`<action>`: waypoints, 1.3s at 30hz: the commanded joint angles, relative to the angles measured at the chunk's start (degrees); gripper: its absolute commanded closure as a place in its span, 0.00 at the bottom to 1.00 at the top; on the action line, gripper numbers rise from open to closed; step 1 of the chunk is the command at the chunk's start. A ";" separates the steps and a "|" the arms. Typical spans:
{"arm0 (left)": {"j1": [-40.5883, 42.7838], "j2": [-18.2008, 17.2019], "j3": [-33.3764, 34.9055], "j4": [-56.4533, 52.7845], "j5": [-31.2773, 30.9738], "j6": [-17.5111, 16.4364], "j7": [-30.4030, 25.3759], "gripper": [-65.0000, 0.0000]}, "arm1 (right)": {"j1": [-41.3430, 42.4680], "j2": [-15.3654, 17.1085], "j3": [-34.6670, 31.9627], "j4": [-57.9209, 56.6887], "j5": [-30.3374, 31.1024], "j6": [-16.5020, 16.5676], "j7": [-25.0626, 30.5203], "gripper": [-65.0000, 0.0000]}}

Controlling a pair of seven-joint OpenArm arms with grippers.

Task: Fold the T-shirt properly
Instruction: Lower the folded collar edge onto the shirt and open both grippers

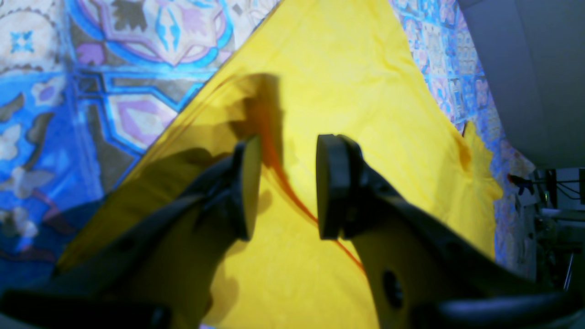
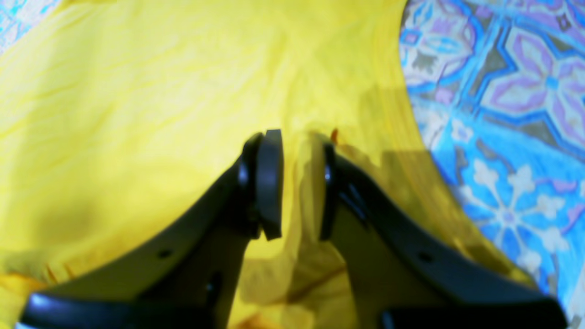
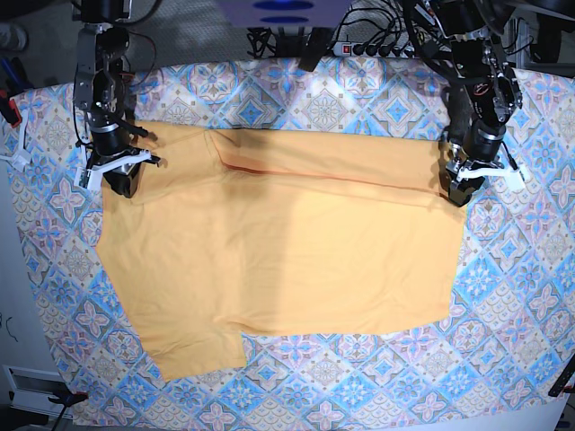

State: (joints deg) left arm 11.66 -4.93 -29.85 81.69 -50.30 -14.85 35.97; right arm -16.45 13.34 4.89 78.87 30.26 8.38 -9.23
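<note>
I see the plain yellow-orange short-sleeved cotton T-shirt (image 3: 278, 251) spread flat on the blue-and-pink tile-patterned cloth (image 3: 359, 99) that covers the table, roughly centred in the base view. Its long axis runs left-right in that view. The far strip is folded over toward the near side: a second layer lies along the far edge, with a thin dark-orange line (image 3: 323, 172) running left-right where that layer ends. One short sleeve (image 3: 193, 350) sticks out at near-left, pointing toward the near edge. I can't pick out the neck opening, so I can't call which end is collar and which is hem.

Left gripper (image 3: 454, 184) sits at the shirt's far corner on the base view's right, raised above the fabric edge. In the left wrist view its black disc pads (image 1: 331, 183) stand clearly apart, nothing pinched between them; yellow fabric and that dark-orange line (image 1: 283, 183) show through the gap.

Right gripper (image 3: 121, 175) is at the opposite far corner, base view's left. In the right wrist view its pads (image 2: 269, 183) are close together with a narrow gap; yellow cloth shows in the gap, but the frame is blurred and I can't tell if it's clamped or just behind.
</note>
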 commanded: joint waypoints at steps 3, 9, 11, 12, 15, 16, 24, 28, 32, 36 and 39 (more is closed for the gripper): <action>-0.01 -0.74 -0.18 0.99 -1.08 -0.66 -0.93 0.68 | 0.40 0.77 0.43 1.17 0.11 0.37 1.63 0.81; 2.10 -0.74 -0.18 3.01 -1.96 -0.93 -0.49 0.68 | -1.53 0.77 0.52 4.34 0.11 0.37 1.72 0.81; 4.12 -0.74 0.26 5.39 -3.37 -0.93 -0.41 0.68 | -3.38 0.77 0.52 6.36 0.11 0.37 1.72 0.81; 5.00 -0.74 1.23 6.44 -3.81 -0.93 -0.41 0.68 | -4.17 0.85 0.52 7.15 0.11 0.37 1.63 0.81; 6.76 -0.92 2.64 7.58 -3.98 -0.93 -0.41 0.68 | -6.28 1.03 0.17 7.50 0.11 0.37 1.54 0.81; 7.11 -0.83 2.64 7.58 -3.98 -0.93 -0.41 0.68 | -6.89 1.03 0.17 7.50 0.11 0.37 1.54 0.81; 10.27 -0.74 2.64 7.67 -4.07 -0.93 -0.41 0.68 | -12.87 1.03 0.52 7.50 -1.73 0.37 1.63 0.80; 11.42 -0.74 2.64 7.67 -4.07 -0.93 -0.41 0.68 | -14.45 0.77 0.61 7.68 -5.69 0.37 1.81 0.77; 13.09 -0.74 2.72 7.76 -4.16 -0.93 0.91 0.68 | -16.39 0.77 0.52 7.59 -4.63 0.37 4.09 0.77; 15.20 -0.74 2.37 7.76 -7.76 -0.93 3.02 0.68 | -17.79 0.77 0.26 7.50 -4.37 0.37 4.44 0.77; 16.34 -0.83 2.29 7.58 -12.16 -0.93 3.11 0.68 | -18.50 0.77 0.17 7.41 -4.37 0.37 4.44 0.77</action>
State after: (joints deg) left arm 27.83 -5.10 -27.22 88.40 -61.54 -15.11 39.64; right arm -34.44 13.52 4.75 85.52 25.56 8.45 -6.20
